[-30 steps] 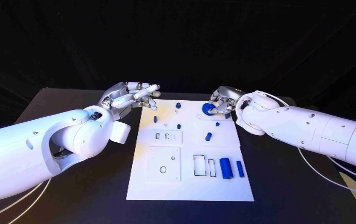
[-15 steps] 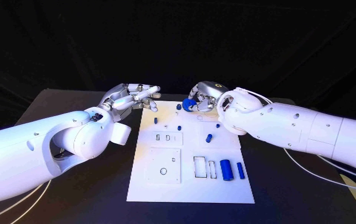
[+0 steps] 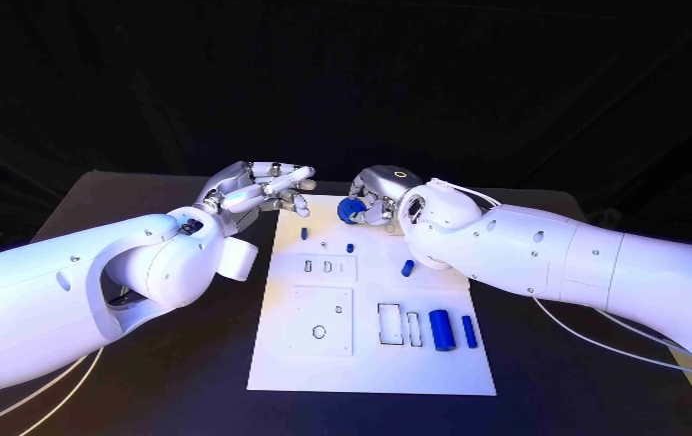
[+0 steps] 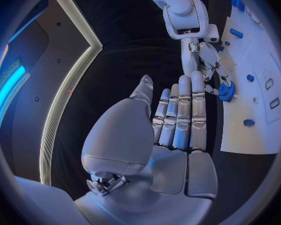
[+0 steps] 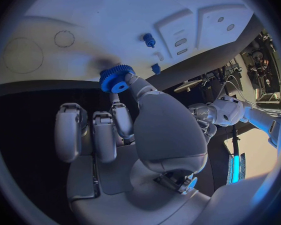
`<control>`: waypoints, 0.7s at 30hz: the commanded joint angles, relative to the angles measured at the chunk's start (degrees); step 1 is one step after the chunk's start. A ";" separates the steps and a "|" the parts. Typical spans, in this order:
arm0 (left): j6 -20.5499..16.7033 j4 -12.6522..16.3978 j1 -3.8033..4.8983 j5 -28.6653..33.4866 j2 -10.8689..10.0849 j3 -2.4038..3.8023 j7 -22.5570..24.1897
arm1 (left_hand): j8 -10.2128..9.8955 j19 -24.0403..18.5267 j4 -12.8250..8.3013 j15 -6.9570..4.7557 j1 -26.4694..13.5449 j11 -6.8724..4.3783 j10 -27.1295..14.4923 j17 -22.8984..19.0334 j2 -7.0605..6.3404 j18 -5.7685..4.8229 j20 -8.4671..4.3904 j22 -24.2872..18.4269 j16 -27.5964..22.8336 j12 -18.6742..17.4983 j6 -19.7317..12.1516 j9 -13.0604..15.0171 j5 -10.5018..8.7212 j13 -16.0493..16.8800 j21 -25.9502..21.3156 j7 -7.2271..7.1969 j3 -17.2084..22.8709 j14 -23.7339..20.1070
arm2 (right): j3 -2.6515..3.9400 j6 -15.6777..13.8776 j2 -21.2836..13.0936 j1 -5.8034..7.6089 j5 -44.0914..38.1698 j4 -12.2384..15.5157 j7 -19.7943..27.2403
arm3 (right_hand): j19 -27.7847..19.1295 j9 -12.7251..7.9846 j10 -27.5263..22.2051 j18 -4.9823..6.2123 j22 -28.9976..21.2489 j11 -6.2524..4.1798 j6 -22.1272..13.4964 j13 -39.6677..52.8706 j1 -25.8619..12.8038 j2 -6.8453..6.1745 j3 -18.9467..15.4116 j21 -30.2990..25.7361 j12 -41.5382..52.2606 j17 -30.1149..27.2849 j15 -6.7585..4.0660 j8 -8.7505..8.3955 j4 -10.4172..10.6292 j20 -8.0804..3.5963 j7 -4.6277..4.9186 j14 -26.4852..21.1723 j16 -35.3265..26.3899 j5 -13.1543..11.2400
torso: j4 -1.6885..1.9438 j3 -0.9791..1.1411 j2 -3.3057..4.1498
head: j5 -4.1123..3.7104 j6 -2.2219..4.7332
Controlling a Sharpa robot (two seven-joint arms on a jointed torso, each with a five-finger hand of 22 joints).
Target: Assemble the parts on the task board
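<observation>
Carrying a blue gear [image 3: 348, 211] pinched in the right hand [image 3: 378, 196], swung leftward along the far end of the task board [image 3: 368, 376], nearer the left hand [image 3: 267, 188], hovering empty, fingers loosely curled. Probably hunting the gear's peg; seating not yet done. Other parts [image 3: 438, 328] lay untouched.

Black table with the white board on it

The black table [image 3: 159, 356] spans the lower part of the head view; the white task board [image 3: 368, 356] lies flat on it at centre, long side running away from the camera, with white cables [image 3: 620, 341] trailing at the lower right.
</observation>
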 commanded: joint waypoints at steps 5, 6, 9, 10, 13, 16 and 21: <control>0.96 0.13 0.08 0.14 0.09 0.05 0.28 | -0.27 -0.33 -0.25 0.01 -0.05 0.10 -0.36 -0.07 0.53 0.53 0.03 0.05 -0.20 -0.32 0.13 -0.06 -0.14 0.09 0.21 0.27 -0.23 -0.44 | -0.19 1.15 1.08 -0.73 -1.40 -0.53 -0.83 | 0.29 0.69 0.19 -0.86 3.36 -0.11 1.42 -0.05 -0.37 -0.16 0.34 0.07 -0.09 11.86 -0.26 0.11 0.07 0.04 -1.02 5.26 0.24 0.30 | -0.13 0.05 0.02 | 0.19 -0.20; 0.96 0.12 0.08 0.14 0.09 0.05 0.28 | -0.27 -0.33 -0.25 0.01 -0.05 0.10 -0.36 -0.07 0.53 0.53 0.03 0.05 -0.20 -0.32 0.13 -0.06 -0.14 0.09 0.21 0.27 -0.23 -0.44 | -0.20 1.14 1.12 -0.76 -1.39 -0.55 -0.82 | 0.27 0.68 0.20 -0.85 3.34 -0.10 1.40 -0.04 -0.39 -0.16 0.36 0.05 -0.09 11.85 -0.26 0.07 0.08 0.03 -1.01 5.26 0.23 0.30 | -0.13 0.04 0.03 | 0.17 -0.16; 0.96 0.11 0.08 0.14 0.08 0.05 0.29 | -0.27 -0.33 -0.25 0.01 -0.05 0.10 -0.36 -0.07 0.53 0.53 0.03 0.05 -0.20 -0.32 0.13 -0.06 -0.14 0.09 0.21 0.27 -0.23 -0.44 | -0.23 0.95 1.43 -0.91 -1.39 -0.65 -0.79 | 0.25 0.68 0.20 -0.85 3.32 -0.09 1.38 -0.04 -0.42 -0.17 0.39 0.02 -0.10 11.84 -0.25 0.04 0.08 0.03 -1.00 5.26 0.23 0.30 | -0.17 0.07 -0.01 | 0.21 -0.28; 0.96 0.11 0.08 0.14 0.08 0.05 0.29 | -0.27 -0.33 -0.25 0.01 -0.05 0.10 -0.36 -0.07 0.53 0.53 0.03 0.05 -0.20 -0.32 0.13 -0.06 -0.14 0.09 0.21 0.27 -0.23 -0.44 | -0.23 0.94 1.44 -0.92 -1.40 -0.66 -0.79 | 0.25 0.68 0.20 -0.85 3.32 -0.09 1.38 -0.04 -0.42 -0.17 0.39 0.02 -0.10 11.84 -0.25 0.04 0.08 0.03 -1.00 5.26 0.23 0.30 | -0.17 0.07 -0.01 | 0.21 -0.28; 0.97 0.11 0.08 0.14 0.11 0.05 0.28 | -0.27 -0.33 -0.25 0.01 -0.05 0.10 -0.36 -0.07 0.53 0.53 0.03 0.05 -0.20 -0.32 0.13 -0.06 -0.14 0.09 0.21 0.27 -0.23 -0.44 | -0.25 0.87 1.68 -0.98 -1.44 -0.88 -0.83 | 0.25 0.68 0.20 -0.85 3.32 -0.09 1.38 -0.04 -0.42 -0.17 0.39 0.02 -0.10 11.84 -0.25 0.04 0.08 0.03 -1.00 5.26 0.23 0.30 | -0.12 0.08 -0.01 | 0.21 -0.23; 0.98 0.12 0.08 0.14 0.12 0.05 0.28 | -0.27 -0.33 -0.25 0.01 -0.05 0.10 -0.36 -0.07 0.53 0.53 0.03 0.05 -0.20 -0.32 0.13 -0.06 -0.14 0.09 0.21 0.27 -0.23 -0.44 | -0.25 0.91 1.87 -1.01 -1.44 -1.16 -0.83 | 0.21 0.66 0.09 -0.84 3.28 -0.05 1.26 -0.17 -0.57 -0.27 0.48 -0.03 -0.23 11.77 -0.23 -0.14 0.13 0.03 -0.94 5.24 0.19 0.24 | -0.11 0.05 -0.02 | 0.19 -0.27; 0.99 0.12 0.08 0.14 0.12 0.05 0.26 | -0.27 -0.33 -0.25 0.01 -0.05 0.10 -0.36 -0.07 0.53 0.53 0.03 0.05 -0.20 -0.32 0.13 -0.06 -0.14 0.09 0.21 0.27 -0.23 -0.44 | -0.27 1.02 2.34 -1.02 -1.42 -1.85 -0.75 | 0.09 0.61 -0.25 -0.80 3.14 0.05 0.97 -0.60 -0.85 -0.46 0.67 -0.18 -0.60 11.69 -0.16 -0.53 0.19 0.06 -0.81 5.22 0.15 0.02 | -0.14 0.08 -0.01 | 0.18 -0.22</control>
